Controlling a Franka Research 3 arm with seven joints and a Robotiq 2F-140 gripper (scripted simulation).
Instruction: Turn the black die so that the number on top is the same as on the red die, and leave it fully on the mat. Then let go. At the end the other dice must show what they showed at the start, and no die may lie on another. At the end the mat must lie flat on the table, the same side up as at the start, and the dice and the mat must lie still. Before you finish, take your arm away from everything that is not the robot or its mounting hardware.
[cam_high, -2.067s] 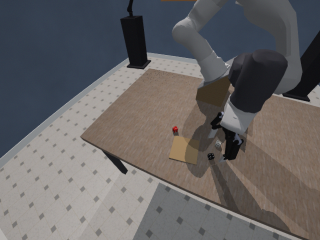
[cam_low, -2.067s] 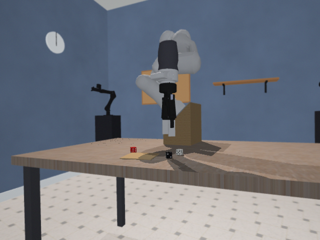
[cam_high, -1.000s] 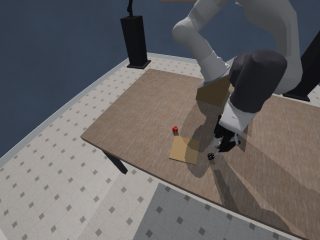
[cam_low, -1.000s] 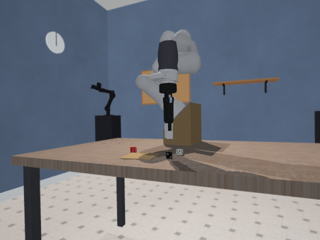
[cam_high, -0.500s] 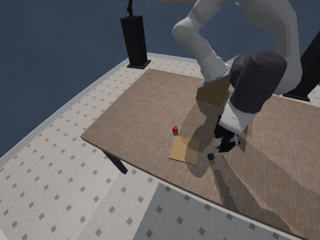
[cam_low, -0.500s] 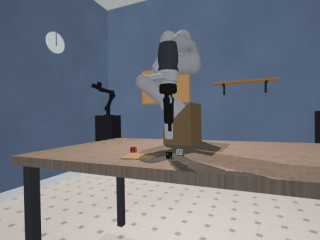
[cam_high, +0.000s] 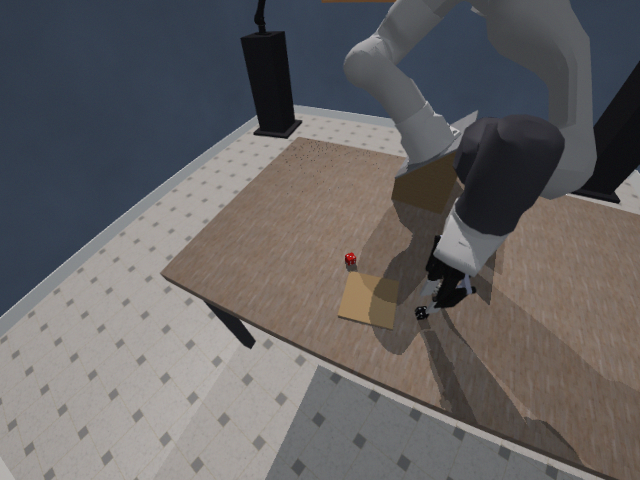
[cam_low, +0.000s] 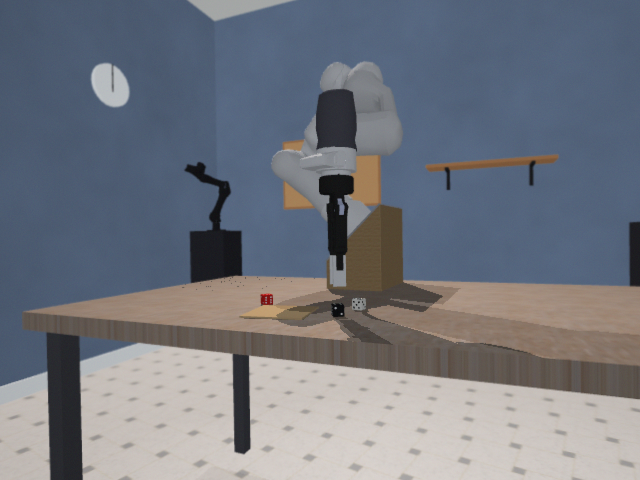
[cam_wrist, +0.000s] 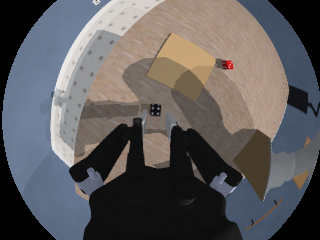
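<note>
The black die lies on the bare table just right of the tan mat, not on it; it also shows in the exterior view and in the wrist view. The red die sits on the table just beyond the mat's far corner. My gripper points straight down and hangs a short way above the black die, clear of it. Its fingers are drawn in to a narrow gap with nothing between them. The pips on the black die can be read in the wrist view.
A white die lies on the table close to the right of the black die; the arm hides it in the top view. A wooden block stands behind, at the arm's base. The table's front edge is near the mat.
</note>
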